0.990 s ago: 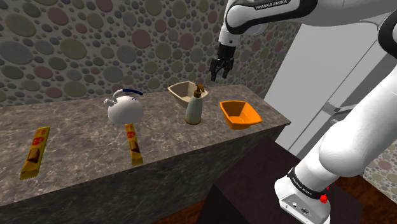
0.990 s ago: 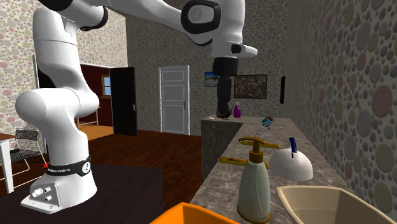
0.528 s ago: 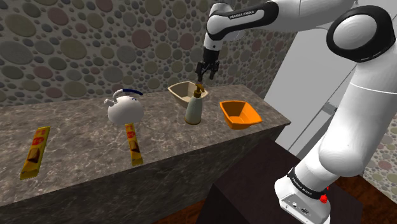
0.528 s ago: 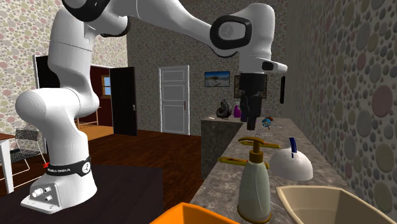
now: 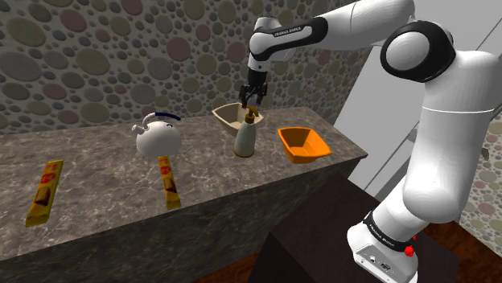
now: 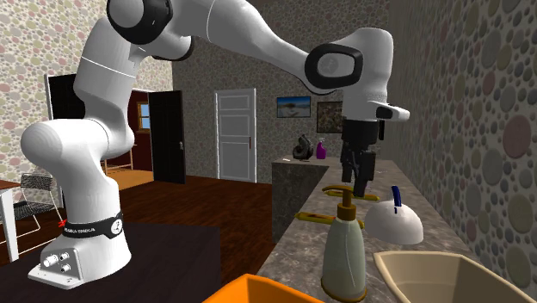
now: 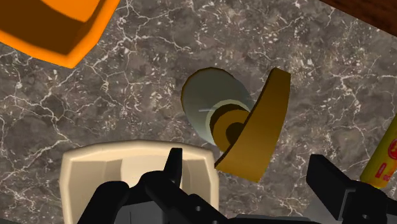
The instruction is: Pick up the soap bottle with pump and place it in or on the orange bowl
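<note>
The soap bottle (image 5: 246,138), pale with a brown pump, is standing upright near the counter's (image 5: 104,173) end. It is sitting just beside the orange bowl (image 5: 318,151) and in front of a beige tub (image 5: 228,115) at the wall edge. Over the last second the gripper (image 5: 252,100) has been swinging in from above the bowl. It is now hovering directly over the pump with its fingers spread wide, touching nothing. Alignment is looking done, with descent and grasp remaining.
</note>
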`<state>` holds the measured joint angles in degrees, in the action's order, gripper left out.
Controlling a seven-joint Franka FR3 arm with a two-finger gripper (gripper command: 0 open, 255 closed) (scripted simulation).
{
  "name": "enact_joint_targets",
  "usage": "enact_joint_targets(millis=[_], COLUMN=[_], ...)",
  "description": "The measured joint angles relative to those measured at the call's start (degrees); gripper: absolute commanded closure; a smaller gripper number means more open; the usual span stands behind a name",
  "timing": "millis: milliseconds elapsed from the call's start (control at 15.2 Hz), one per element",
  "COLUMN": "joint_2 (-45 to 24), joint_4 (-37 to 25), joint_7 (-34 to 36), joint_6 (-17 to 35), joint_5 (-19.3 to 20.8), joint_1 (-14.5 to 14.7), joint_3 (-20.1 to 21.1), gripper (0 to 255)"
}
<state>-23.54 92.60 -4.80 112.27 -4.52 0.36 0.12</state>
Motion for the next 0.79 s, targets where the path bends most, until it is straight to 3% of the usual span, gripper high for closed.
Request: enact_joint_targets(millis=[594, 660, 792], joint_2=[-0.8, -0.8, -0.8], joint_4=[1.6, 1.6, 1.6], joint_7=[-0.1, -0.1, -0.1], joint_6=[2.4, 2.4, 2.4], joint_5=[-0.1, -0.1, -0.1], joint_1=[0.1, 0.1, 0.1], joint_3=[0.0, 0.0, 0.0], gripper=[0, 255, 255])
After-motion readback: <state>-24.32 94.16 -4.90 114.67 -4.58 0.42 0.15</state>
